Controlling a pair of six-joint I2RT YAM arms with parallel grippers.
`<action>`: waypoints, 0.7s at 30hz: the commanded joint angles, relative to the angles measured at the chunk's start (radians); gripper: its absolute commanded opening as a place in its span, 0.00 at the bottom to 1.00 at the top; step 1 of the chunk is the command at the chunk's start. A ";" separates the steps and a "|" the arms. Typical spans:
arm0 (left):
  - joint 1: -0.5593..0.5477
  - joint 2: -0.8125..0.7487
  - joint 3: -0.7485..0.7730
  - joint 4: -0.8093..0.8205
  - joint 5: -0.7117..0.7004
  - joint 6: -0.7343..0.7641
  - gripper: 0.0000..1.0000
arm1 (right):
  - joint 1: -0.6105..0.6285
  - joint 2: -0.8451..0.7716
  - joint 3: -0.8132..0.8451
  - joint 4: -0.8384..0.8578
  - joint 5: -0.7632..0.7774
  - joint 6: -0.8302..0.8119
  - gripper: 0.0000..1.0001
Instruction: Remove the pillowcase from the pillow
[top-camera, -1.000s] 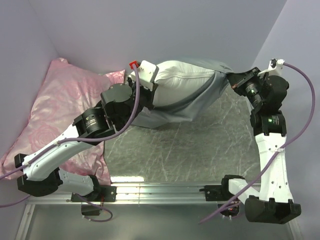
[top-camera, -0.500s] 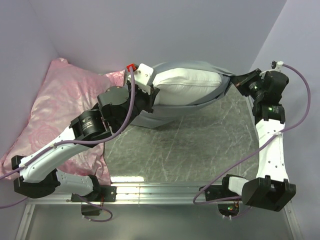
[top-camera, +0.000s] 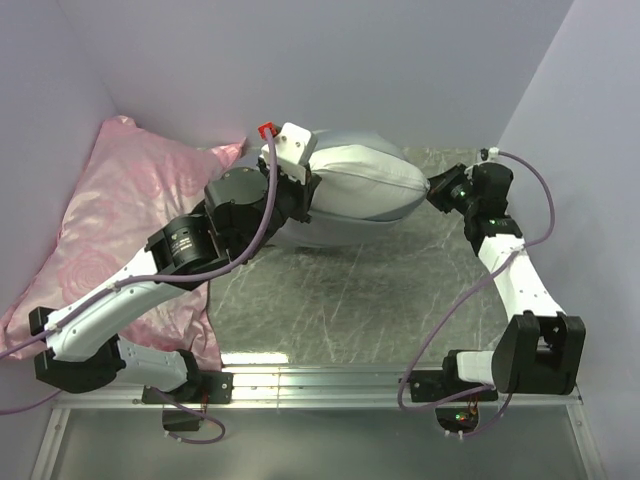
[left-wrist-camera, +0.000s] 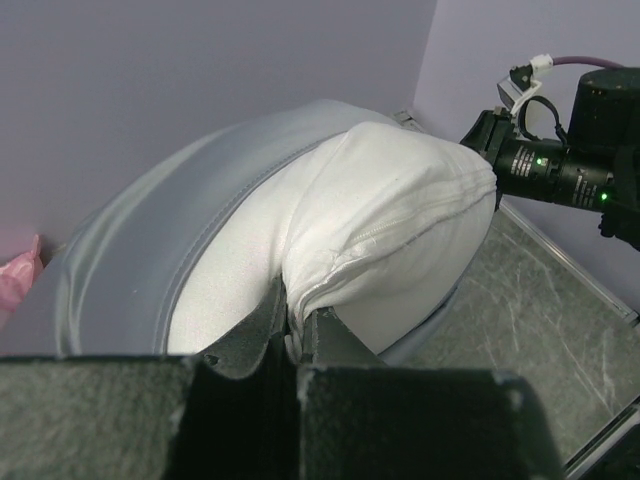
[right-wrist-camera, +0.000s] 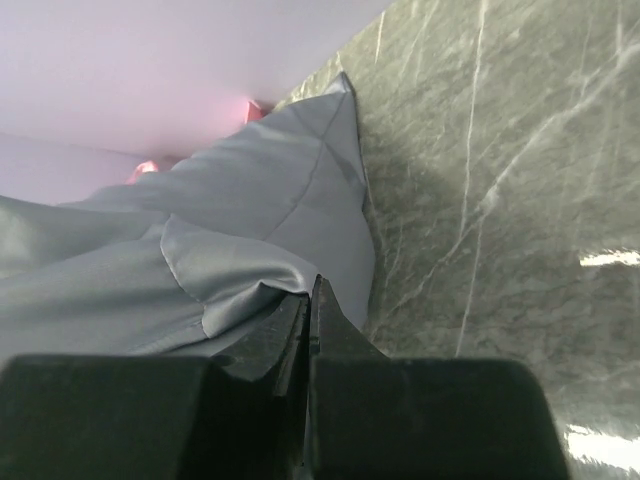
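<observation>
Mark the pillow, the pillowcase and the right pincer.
pillow (left-wrist-camera: 400, 215): left wrist view, on its bulging white middle.
pillowcase (right-wrist-camera: 250, 200): right wrist view, on the flat grey panel.
right pincer (right-wrist-camera: 309, 292): right wrist view, at its closed fingertips.

Right end effector (top-camera: 432, 193) moved left, closer in; pillowcase (top-camera: 335, 233) slackened, bunched.

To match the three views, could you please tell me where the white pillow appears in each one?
Top external: the pillow, upper centre.
Left wrist: the pillow fills the middle, pinched by the left claw.
Right wrist: not visible; only the grey pillowcase shows.
Shared landmark: the marbled table, in all three views.
</observation>
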 joint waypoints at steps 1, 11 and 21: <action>0.004 -0.054 0.123 0.195 -0.107 -0.032 0.00 | -0.010 0.058 -0.058 0.094 0.068 0.014 0.00; 0.004 -0.026 0.143 0.266 -0.157 -0.038 0.00 | 0.030 0.122 -0.217 0.414 -0.053 0.117 0.03; 0.002 0.029 0.241 0.299 -0.154 -0.023 0.00 | 0.099 0.233 -0.314 0.673 -0.111 0.210 0.04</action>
